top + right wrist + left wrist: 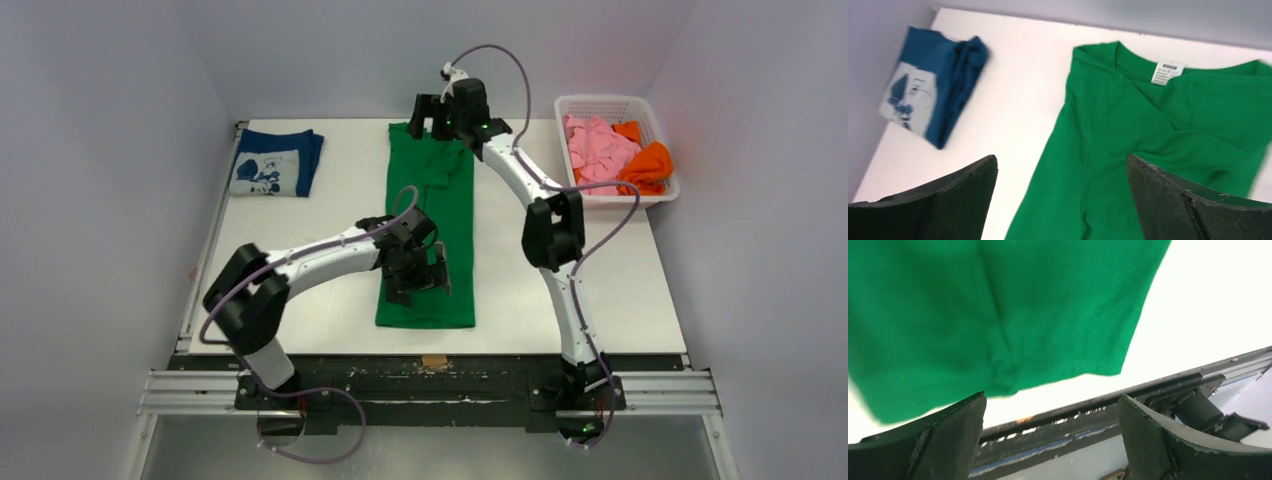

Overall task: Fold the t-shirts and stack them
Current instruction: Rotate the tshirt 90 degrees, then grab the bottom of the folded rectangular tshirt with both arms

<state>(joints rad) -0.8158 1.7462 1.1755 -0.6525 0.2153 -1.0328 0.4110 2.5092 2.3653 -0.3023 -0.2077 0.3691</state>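
green t-shirt [458,215] | likely soft, light, limp | pinch corners at 6 o'clock end | left gripper [420,283], right gripper [428,128]: jaws apart, empty

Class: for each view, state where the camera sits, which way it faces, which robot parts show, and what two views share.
Top external: above, behind the bases, looking down on the table; left arm, right arm show.
Left wrist: behind the left gripper, facing the hem of the green t-shirt and the rail; open fingers show.
Right wrist: behind the right gripper, facing the collar and the navy t-shirt; open fingers show.
Shared by both wrists: the green t-shirt.
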